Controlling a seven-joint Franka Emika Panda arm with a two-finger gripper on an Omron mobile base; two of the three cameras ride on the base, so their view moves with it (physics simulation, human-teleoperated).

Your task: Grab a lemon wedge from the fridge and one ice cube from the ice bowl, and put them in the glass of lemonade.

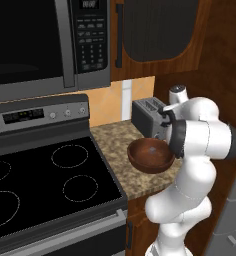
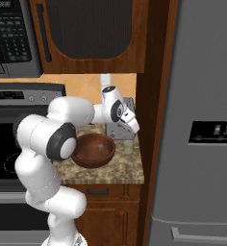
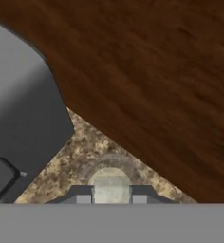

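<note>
The glass of lemonade (image 2: 128, 146) stands on the worktop (image 2: 130, 170) beside the ice bowl (image 2: 92, 150) and toaster (image 1: 147, 117). The claw (image 3: 111, 193) hangs directly over the glass — tips narrowly parted, pinching nothing I can make out.

Gripper (image 3: 111, 195) low, jaws seemingly narrow

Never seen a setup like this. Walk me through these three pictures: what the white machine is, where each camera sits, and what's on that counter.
The white machine is a jointed robot arm in a rendered kitchen. Two pictures come from cameras on its base, behind it to the left and right. The third looks along its end effector, whose two dark tips frame the glass of lemonade just below.

On the speckled counter stand a silver toaster, the brown wooden ice bowl and that small glass. A black stove sits left, the grey fridge right.

Whether the tips hold anything, I cannot tell.
</note>
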